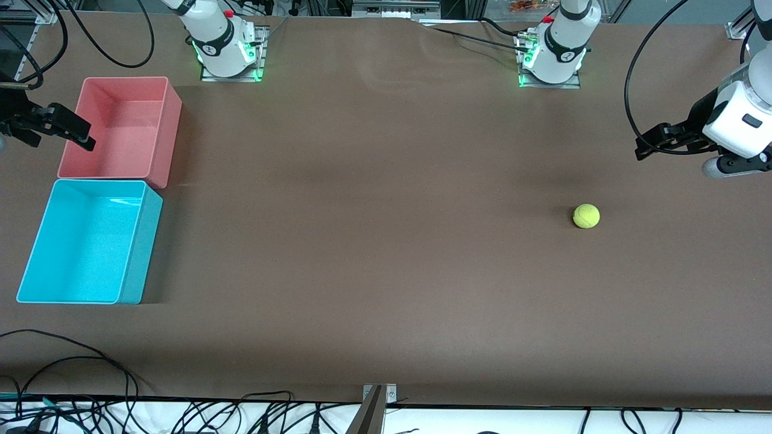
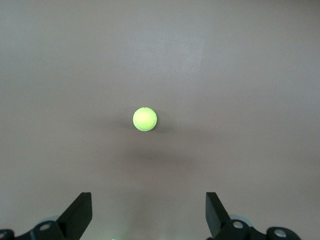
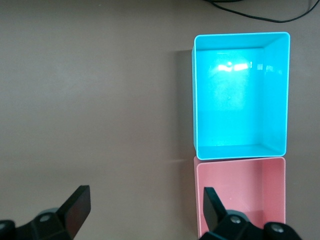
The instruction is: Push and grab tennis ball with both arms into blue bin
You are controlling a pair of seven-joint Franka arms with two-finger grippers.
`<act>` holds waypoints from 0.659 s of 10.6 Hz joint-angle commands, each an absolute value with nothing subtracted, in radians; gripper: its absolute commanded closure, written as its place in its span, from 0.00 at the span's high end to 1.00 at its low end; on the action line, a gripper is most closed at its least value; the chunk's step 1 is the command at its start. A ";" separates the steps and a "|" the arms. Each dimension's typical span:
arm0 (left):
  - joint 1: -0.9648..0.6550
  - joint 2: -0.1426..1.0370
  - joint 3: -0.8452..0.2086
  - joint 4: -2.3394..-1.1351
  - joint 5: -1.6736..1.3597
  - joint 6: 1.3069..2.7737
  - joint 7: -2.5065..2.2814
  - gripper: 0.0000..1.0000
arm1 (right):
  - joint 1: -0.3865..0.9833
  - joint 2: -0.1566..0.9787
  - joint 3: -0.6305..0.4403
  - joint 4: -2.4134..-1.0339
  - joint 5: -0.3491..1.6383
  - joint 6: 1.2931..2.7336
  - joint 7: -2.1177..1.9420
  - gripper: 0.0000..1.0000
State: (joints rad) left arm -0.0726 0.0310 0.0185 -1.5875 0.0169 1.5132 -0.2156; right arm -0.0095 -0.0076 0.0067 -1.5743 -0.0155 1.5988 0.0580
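The tennis ball [image 1: 585, 216] lies alone on the brown table toward the left arm's end. It also shows in the left wrist view [image 2: 145, 119], ahead of the fingers and apart from them. My left gripper [image 1: 640, 146] is up in the air over the table's end near the ball, open and empty [image 2: 149, 210]. The blue bin [image 1: 142, 241] stands empty at the right arm's end and shows in the right wrist view [image 3: 240, 150]. My right gripper [image 1: 61, 143] hangs over the edge of the pink-red bin, open and empty [image 3: 145, 205].
A pink-red bin [image 1: 172, 129] touches the blue bin and is farther from the front camera; it also shows in the right wrist view [image 3: 240, 195]. Both arm bases stand along the table's back edge. Black cables [image 1: 72, 355] lie at the front edge.
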 commanded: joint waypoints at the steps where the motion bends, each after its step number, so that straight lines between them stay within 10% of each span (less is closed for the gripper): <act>1: -0.071 0.028 0.023 -1.537 0.006 1.479 -0.212 1.00 | -0.011 -0.002 0.009 -1.548 -0.037 1.565 0.038 1.00; 7: -0.063 0.032 0.020 -1.459 0.012 1.419 -0.216 1.00 | -0.008 -0.002 0.011 -1.548 -0.037 1.552 0.040 1.00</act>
State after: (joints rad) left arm -0.0562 0.0170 0.0274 -1.4755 0.0169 1.4673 -0.2147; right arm -0.0086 -0.0076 0.0083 -1.5739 -0.0186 1.5783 0.0552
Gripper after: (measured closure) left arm 0.000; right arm 0.000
